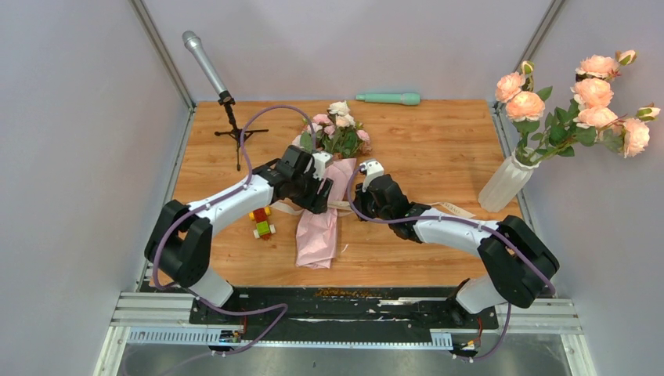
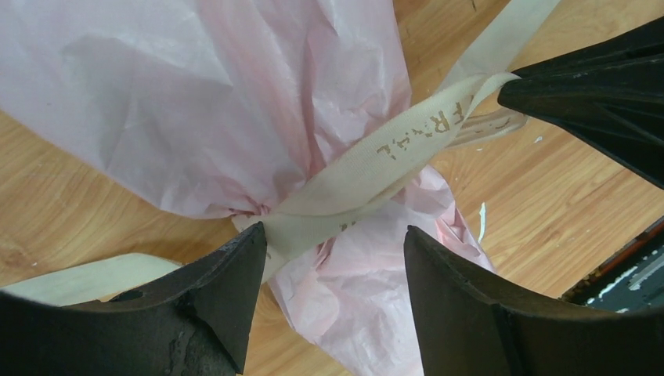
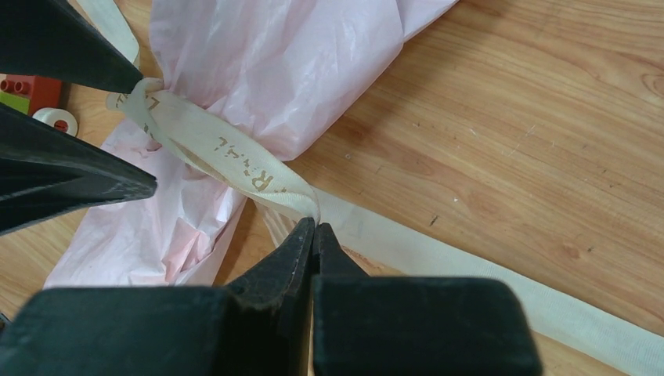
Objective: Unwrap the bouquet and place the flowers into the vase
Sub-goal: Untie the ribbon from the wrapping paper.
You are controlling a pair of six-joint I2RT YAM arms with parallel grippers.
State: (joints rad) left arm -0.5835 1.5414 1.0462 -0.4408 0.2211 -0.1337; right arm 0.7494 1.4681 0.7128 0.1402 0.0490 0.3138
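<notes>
Holding the ribbon tight, our right pincer is shut on one loop of it. Our left pincer stands wide, on both sides of the tied waist, and grips nothing. The bouquet lies in the middle of the table, well apart from the vase at the right edge. If we tug now, the whole bouquet may slide, since nothing pins it down. A wrong pull could make the knot tighter, or the thin paper could rip.
</notes>
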